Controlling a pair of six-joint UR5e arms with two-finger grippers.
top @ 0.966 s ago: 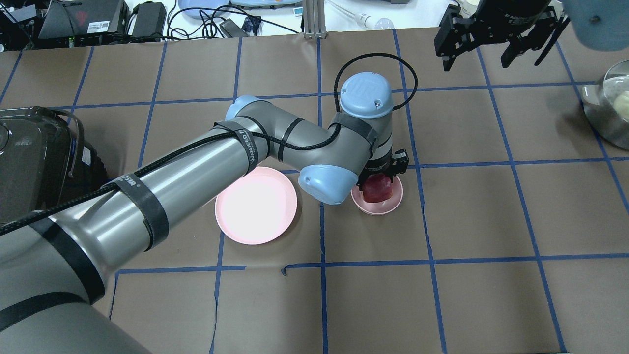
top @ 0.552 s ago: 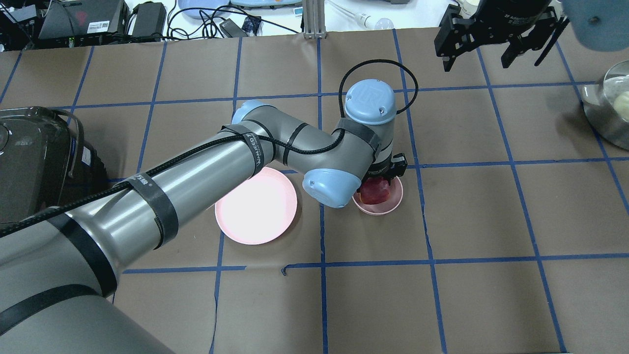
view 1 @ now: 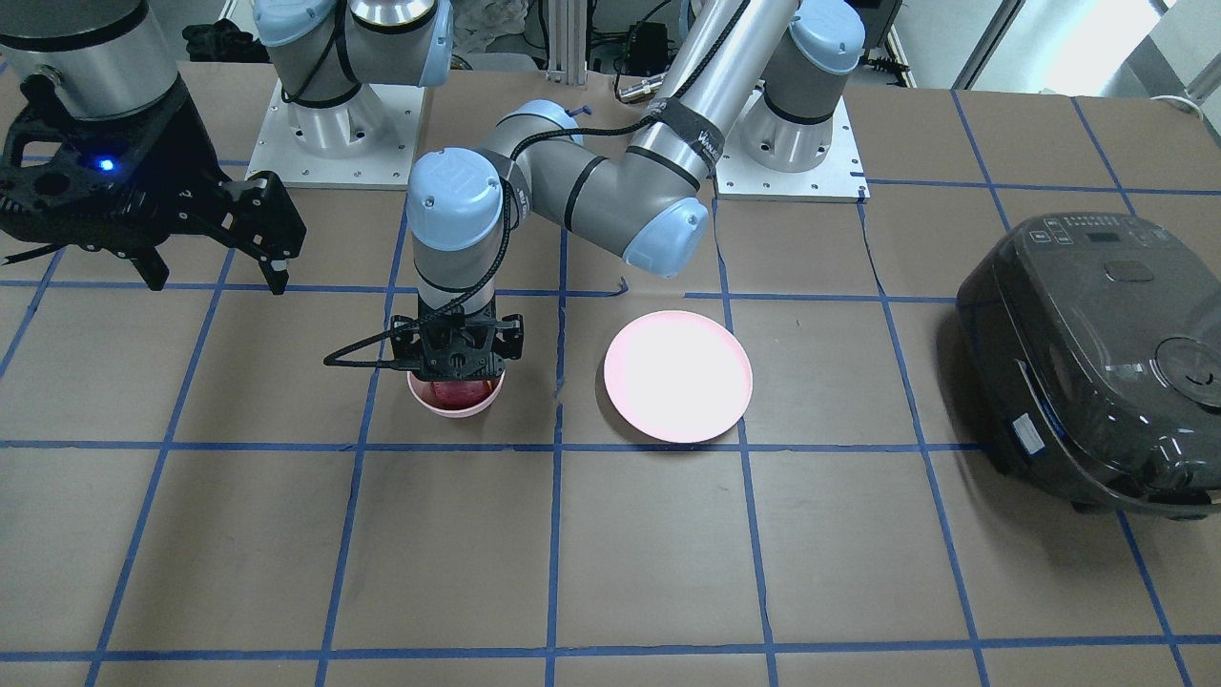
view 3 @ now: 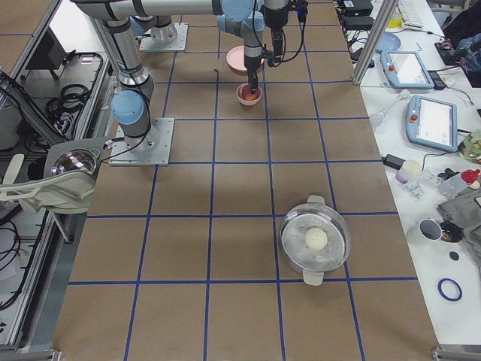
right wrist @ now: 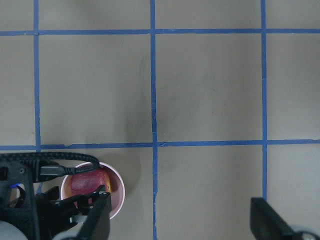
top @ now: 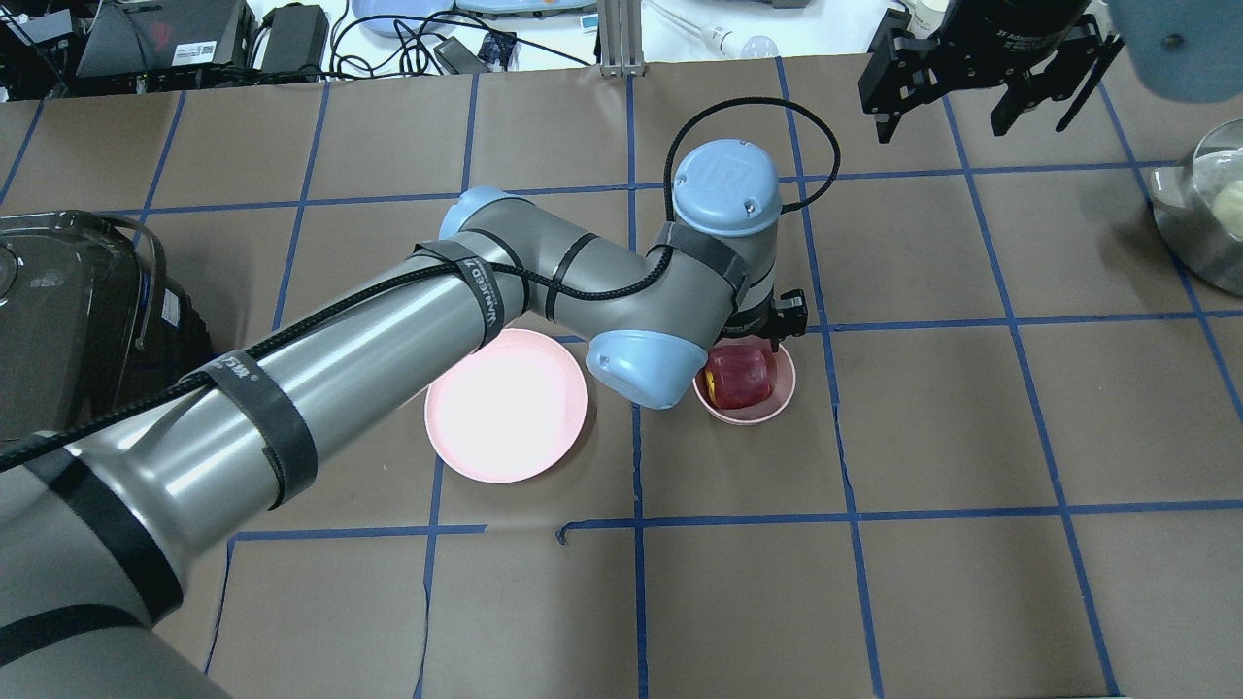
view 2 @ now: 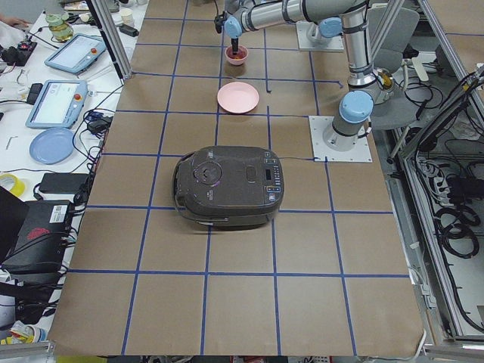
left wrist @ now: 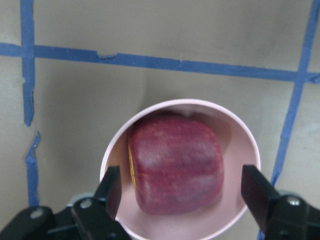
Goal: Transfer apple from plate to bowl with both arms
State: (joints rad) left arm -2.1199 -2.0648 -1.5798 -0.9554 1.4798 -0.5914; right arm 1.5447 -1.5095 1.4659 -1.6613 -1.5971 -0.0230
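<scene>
The dark-red apple [left wrist: 175, 170] lies in the small pink bowl [left wrist: 240, 135], its yellowish patch to one side. My left gripper [left wrist: 180, 177] is open just above the bowl, one finger on each side of the apple and neither touching it. In the overhead view the left wrist hides part of the bowl [top: 777, 403] and the apple [top: 740, 377] shows beside it. The wide pink plate [top: 505, 408] is empty, to the left of the bowl. My right gripper [top: 971, 97] is open and empty, high over the far right of the table.
A black rice cooker [view 1: 1097, 363] stands on the table on my left side. A metal pot with a glass lid [top: 1204, 214] stands at the right edge. The left forearm [top: 340, 388] reaches over the plate's near rim.
My left gripper lowered the apple into the bowl, opened and let it go, then rose slightly. The right gripper has not moved.
</scene>
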